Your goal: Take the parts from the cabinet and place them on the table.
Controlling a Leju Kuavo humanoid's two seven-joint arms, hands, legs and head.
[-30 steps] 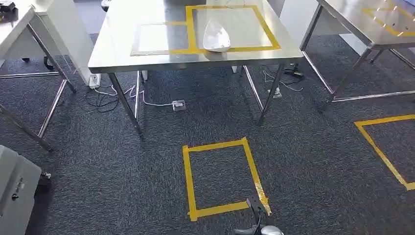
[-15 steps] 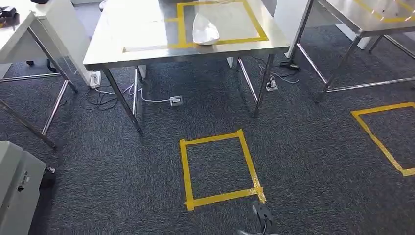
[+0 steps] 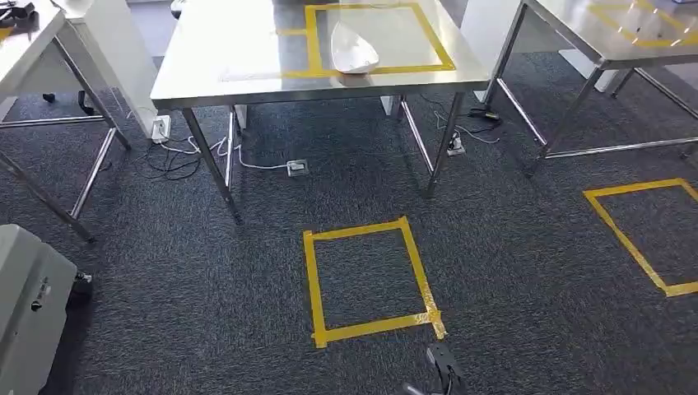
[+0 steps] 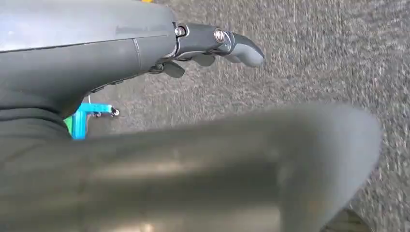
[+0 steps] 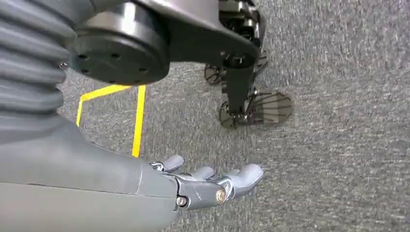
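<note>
Shift: since the earlier head picture the whole scene has slid up, so the camera has turned, not the things.
Left hand [image 4: 217, 46]: the left wrist view has it hanging over dark carpet [image 3: 510, 263], fingers loosely stretched with nothing in them; a blurred grey shape covers much of that picture and I cannot tell what it is.
Right hand [image 5: 212, 183]: the right wrist view shows it slack over the carpet, fingers apart and empty.
Tape square [image 3: 370, 280]: the head view places it on the carpet, on the near side of the table [image 3: 239, 62].
White part [image 3: 352, 49]: lies on the table, inside its yellow tape outline [image 3: 428, 37].
Grey cabinet [image 3: 29, 313]: well left of the tape square.
</note>
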